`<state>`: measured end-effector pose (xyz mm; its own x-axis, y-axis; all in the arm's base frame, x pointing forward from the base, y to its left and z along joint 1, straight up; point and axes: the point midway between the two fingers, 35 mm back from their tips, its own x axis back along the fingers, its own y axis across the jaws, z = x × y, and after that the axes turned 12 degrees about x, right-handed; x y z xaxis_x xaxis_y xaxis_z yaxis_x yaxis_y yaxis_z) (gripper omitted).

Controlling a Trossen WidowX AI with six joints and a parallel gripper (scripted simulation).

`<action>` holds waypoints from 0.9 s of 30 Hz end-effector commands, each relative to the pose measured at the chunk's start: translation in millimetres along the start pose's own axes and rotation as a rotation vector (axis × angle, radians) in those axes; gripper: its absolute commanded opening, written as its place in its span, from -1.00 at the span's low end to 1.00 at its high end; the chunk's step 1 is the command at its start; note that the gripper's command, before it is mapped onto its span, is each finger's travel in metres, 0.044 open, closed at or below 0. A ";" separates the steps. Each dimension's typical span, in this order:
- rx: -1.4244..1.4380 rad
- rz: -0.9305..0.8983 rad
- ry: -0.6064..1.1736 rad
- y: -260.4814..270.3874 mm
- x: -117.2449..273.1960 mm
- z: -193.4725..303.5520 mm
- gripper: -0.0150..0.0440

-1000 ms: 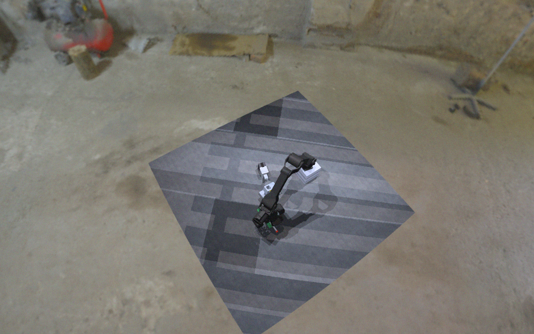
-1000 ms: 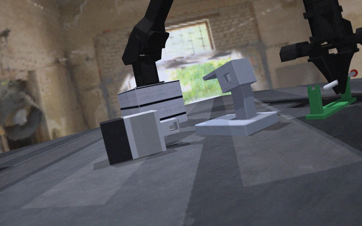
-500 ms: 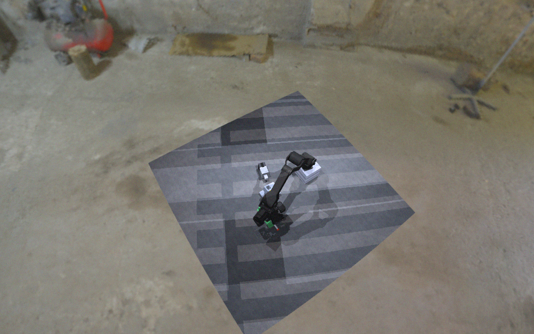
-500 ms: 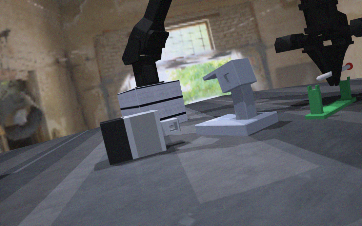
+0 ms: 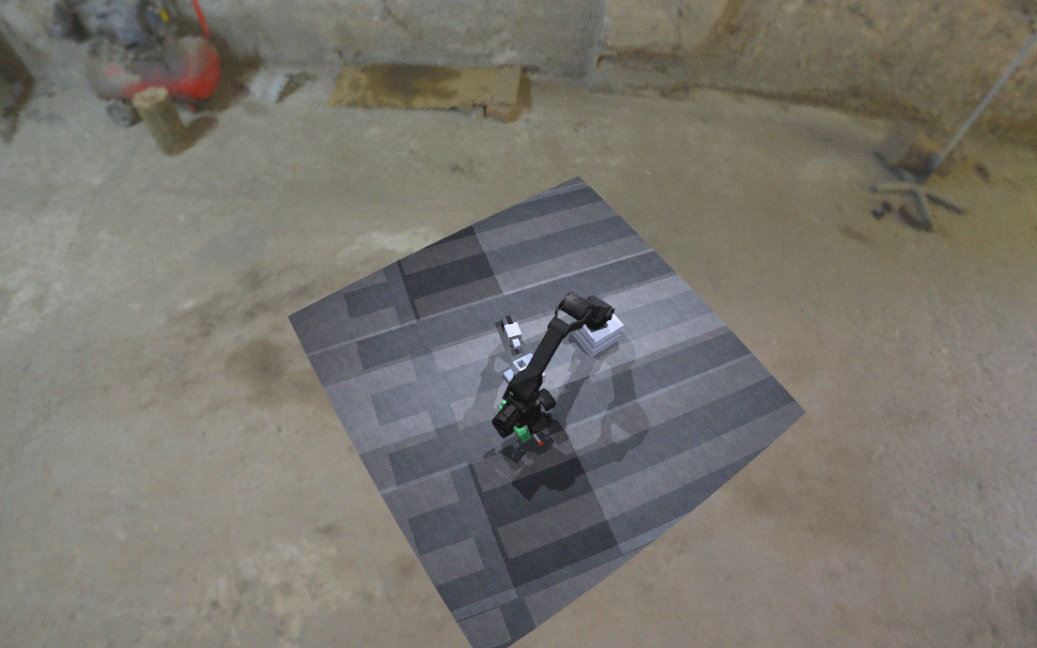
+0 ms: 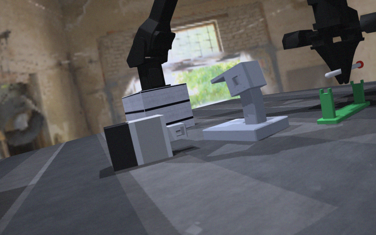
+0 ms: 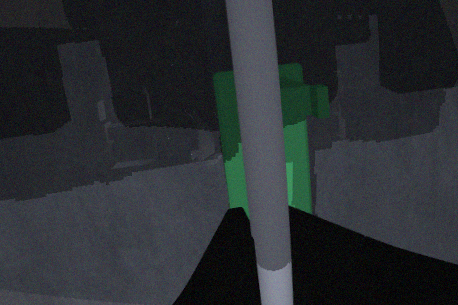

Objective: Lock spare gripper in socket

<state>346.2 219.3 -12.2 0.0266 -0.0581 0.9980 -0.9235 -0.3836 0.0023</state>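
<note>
My gripper (image 6: 343, 82) (image 7: 253, 220) is shut on the lock pin (image 6: 333, 73) (image 7: 257, 111), a grey rod with a red head. The pin is held crosswise, slightly tilted in the exterior view, above the two notched posts of the green stand (image 6: 327, 105) (image 7: 300, 161) (image 5: 521, 434), with a gap below it. The grey mount (image 6: 253, 108) (image 5: 519, 364) stands upright; its raised socket (image 6: 253, 74) shows a square side hole and no pin. The spare gripper (image 6: 154, 140) (image 5: 512, 331), a grey and black block, lies on the table, its holed spigot (image 6: 172, 132) pointing towards the mount.
The arm's base block (image 6: 166, 99) (image 5: 601, 338) stands behind the spare gripper in the exterior view. The mount stands between the spare gripper and the green stand. The arm reaches over beside the mount in the top view. The striped table (image 5: 668, 418) carries everything.
</note>
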 end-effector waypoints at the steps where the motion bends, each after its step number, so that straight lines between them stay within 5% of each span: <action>1: 0.001 0.002 0.000 -0.4 0.9 4.5 -0.49; 27: 0.003 0.001 0.003 1.6 3.7 57.5 -0.49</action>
<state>368.5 167.1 -6.4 0.0195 -0.0601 0.9980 -0.9251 -0.3796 -0.0048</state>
